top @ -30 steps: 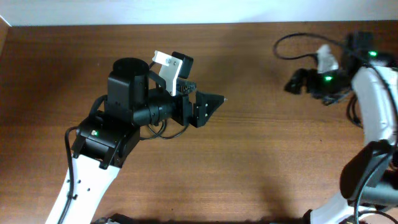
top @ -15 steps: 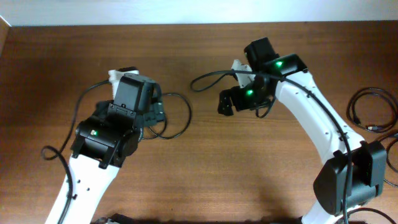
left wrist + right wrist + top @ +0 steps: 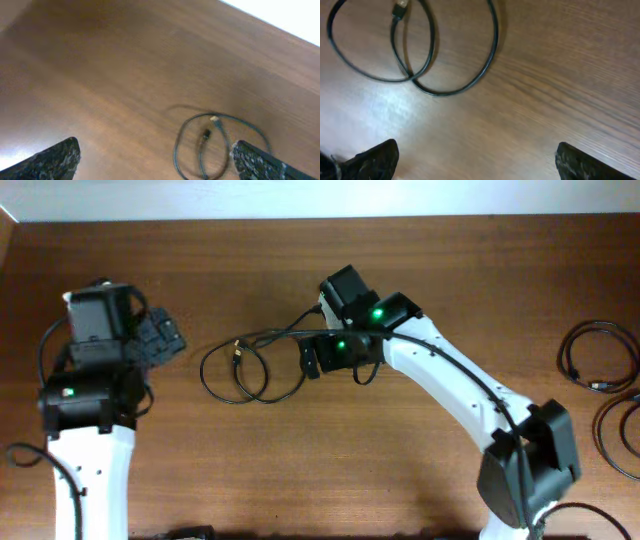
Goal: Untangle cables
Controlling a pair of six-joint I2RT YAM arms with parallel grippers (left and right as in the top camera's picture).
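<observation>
Cable (image 3: 411,76): one, laid in loose overlapping loops on the desk (image 3: 300,470), mid-field, just beside the right jaws, untouched. Further cables (image 3: 567,360): seemingly two coils, cropped at the right edge. Left jaws: spread wide, nothing held. Right jaws: likewise.

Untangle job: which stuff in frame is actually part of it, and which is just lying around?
Part of the job:
- looped black cable, mid-table
- upper coiled cable, right edge
- lower coiled cable, right edge, partly cut off

Not part of it:
- wooden table; no other loose item shows
</observation>
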